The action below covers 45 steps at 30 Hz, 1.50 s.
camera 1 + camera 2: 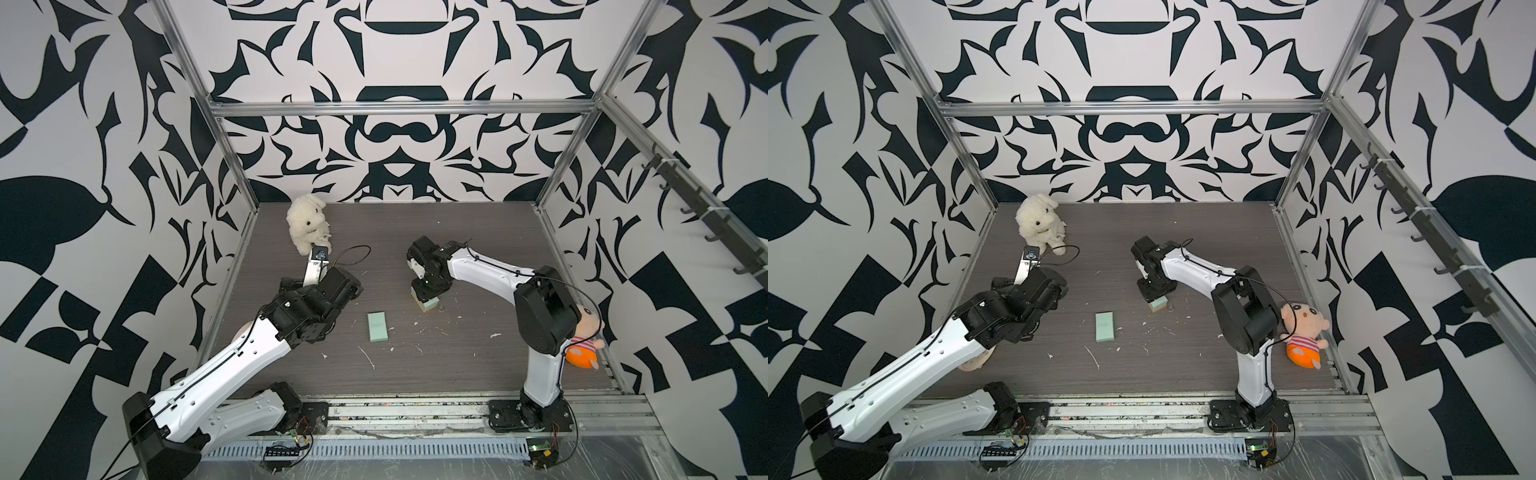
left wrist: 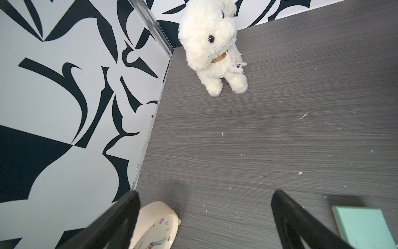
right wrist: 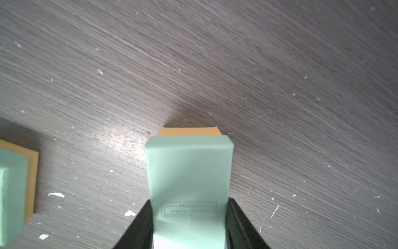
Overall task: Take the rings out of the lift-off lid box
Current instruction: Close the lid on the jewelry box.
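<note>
white plush rabbit (image 1: 307,224) sits at the far left corner of the dark wood-grain surface (image 1: 415,232), close to the patterned wall. just in front of it the left arm reaches in over the left side. its wrist view shows the left pincer (image 2: 205,194) with both black fingers (image 2: 129,207) spread wide and nothing between them, hanging above bare surface. a cream clock (image 2: 157,224) lies face up under that arm, partly covered by one finger, and its rim peeks out below the arm in a top view (image 1: 973,361).

near the middle a flat mint box (image 1: 377,327) lies on the surface by itself, apart from both pincers.

to its right the right arm bends down over a second mint box (image 1: 428,306). in the wrist view the right pincer (image 3: 189,200) is clamped on this box from both sides, a finger (image 3: 142,224) pressed against each side wall, and a tan edge shows beyond the mint top. i cannot tell whether the box is lifted off the surface.

one small pale ring (image 1: 441,308) lies on the surface just beside that box, on its right, seen in both top views; too small to tell more.

at the far right edge, behind the right arm, lies a doll (image 1: 584,340) in orange and stripes.
</note>
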### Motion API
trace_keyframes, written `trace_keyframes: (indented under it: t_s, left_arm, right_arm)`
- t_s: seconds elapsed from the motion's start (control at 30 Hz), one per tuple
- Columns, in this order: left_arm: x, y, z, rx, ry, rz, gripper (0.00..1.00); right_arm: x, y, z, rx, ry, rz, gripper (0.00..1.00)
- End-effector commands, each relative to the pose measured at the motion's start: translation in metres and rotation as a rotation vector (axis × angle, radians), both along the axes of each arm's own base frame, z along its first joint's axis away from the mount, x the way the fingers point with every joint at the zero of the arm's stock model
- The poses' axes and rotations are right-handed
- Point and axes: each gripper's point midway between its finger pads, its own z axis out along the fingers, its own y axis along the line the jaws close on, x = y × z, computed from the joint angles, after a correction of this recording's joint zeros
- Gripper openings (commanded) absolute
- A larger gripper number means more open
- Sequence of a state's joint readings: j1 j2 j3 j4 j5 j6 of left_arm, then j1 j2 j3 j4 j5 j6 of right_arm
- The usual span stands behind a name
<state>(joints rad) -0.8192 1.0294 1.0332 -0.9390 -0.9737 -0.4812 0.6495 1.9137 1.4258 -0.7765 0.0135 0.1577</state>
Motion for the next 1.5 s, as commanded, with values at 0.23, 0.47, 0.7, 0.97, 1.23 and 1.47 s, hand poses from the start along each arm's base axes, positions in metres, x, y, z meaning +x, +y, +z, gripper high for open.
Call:
trace_keyframes:
  t_s: [0.23,0.47,0.7,0.97,1.23,1.47]
  left_arm:
    - [-0.002,0.006,-0.003,0.016,-0.010,0.013,1.00]
    - [-0.001,0.006,-0.002,0.016,-0.013,0.015,0.99]
    - [-0.001,0.007,-0.002,0.016,-0.014,0.017,0.99]
    - [-0.001,0.007,-0.002,0.014,-0.013,0.016,1.00]
    - [-0.001,0.007,-0.002,0.014,-0.010,0.016,0.99]
    - [-0.001,0.008,-0.002,0.012,-0.013,0.020,0.99]
  right_arm:
    - [0.002,0.000,0.007,0.014,-0.009,-0.015,0.46]
    - [-0.001,0.000,0.003,0.010,0.012,-0.023,0.46]
    - [-0.002,0.000,-0.003,0.004,0.025,-0.027,0.46]
    - [0.000,0.000,-0.003,0.003,0.022,-0.031,0.46]
    - [0.002,0.000,-0.008,0.000,0.018,-0.041,0.46]
    - [0.000,-0.003,-0.017,-0.015,0.028,-0.053,0.46]
